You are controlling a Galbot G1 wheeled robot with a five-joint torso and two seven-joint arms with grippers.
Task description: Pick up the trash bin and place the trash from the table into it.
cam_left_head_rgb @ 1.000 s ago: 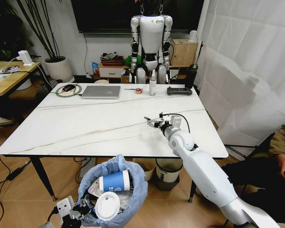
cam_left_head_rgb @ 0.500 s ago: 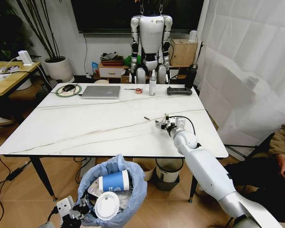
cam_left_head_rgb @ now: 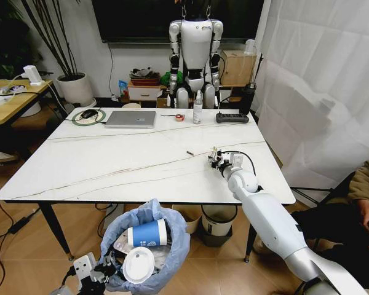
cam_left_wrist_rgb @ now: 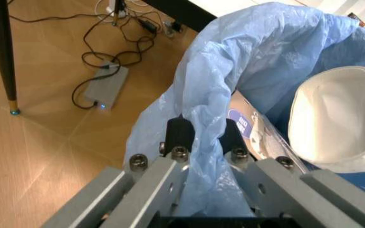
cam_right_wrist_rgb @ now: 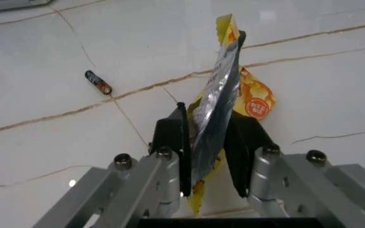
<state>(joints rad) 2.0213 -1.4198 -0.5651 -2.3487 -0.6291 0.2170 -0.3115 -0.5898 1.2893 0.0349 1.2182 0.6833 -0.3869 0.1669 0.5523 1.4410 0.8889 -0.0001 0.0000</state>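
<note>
Head view shows the right end effector [cam_left_head_rgb: 214,159] gripping a yellow wrapper [cam_right_wrist_rgb: 224,90] above the surface [cam_left_head_rgb: 111,160], while the left end effector [cam_left_wrist_rgb: 201,137], at 7 o'clock, clamps the trash bin's [cam_left_head_rgb: 145,246] bag rim.

No legible text anywhere.

Yellow snack wrapper [cam_right_wrist_rgb: 224,99] in the right pincer [cam_right_wrist_rgb: 208,156]: round orange-red badge with white marks, too small to read.

Small battery [cam_right_wrist_rgb: 98,82] on the tabletop [cam_right_wrist_rgb: 309,85]: black and orange banding, no readable brand.

Blue-and-white paper cup [cam_left_head_rgb: 147,234] in the trash bin [cam_left_head_rgb: 149,248]: white lettering, too small to read.

Dark blue item [cam_left_wrist_rgb: 246,127] inside the bag (left wrist view): white print, blurred, unreadable.
</note>
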